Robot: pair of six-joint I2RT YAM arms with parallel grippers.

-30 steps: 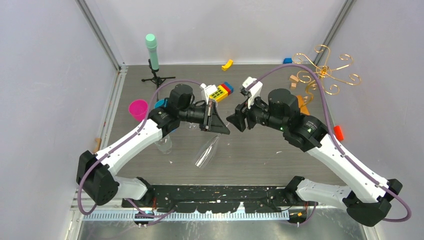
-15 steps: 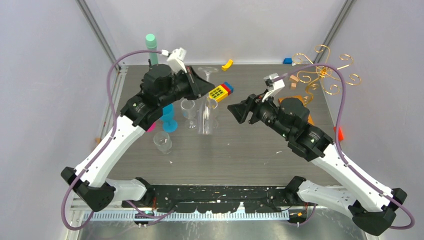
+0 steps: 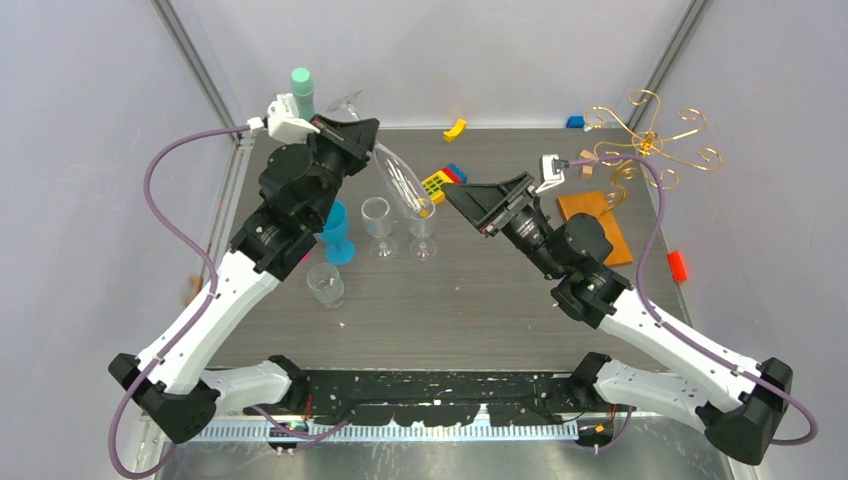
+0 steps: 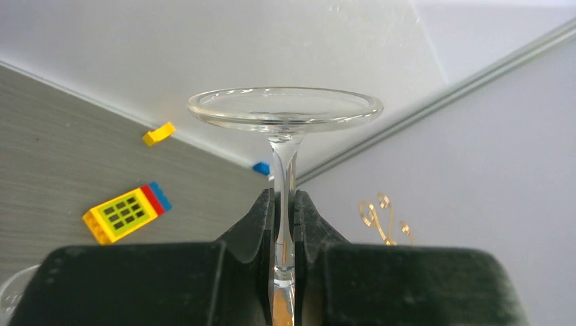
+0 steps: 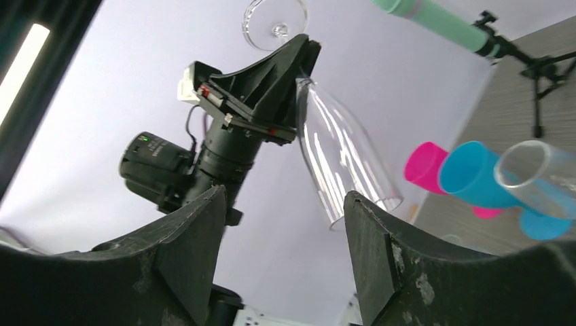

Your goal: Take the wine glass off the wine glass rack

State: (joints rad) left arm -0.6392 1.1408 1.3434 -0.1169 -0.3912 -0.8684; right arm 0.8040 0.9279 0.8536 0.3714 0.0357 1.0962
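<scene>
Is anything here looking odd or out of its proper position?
Yes. The wine glass hangs tilted in the air, foot up and mouth down, clamped at its stem by the left gripper. The right gripper is open and empty.

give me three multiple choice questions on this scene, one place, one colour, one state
1. Where is the thin gold wire rack? A far right corner B near left corner C centre
2. Colour of the opaque plastic goblet? A green B blue C orange
3. The clear wine glass is: A hung on the rack B lying flat C clamped by its stem in the left gripper
1 A, it stands at the far right; 2 B, plainly blue; 3 C, the fingers pinch the stem, foot up.
</scene>
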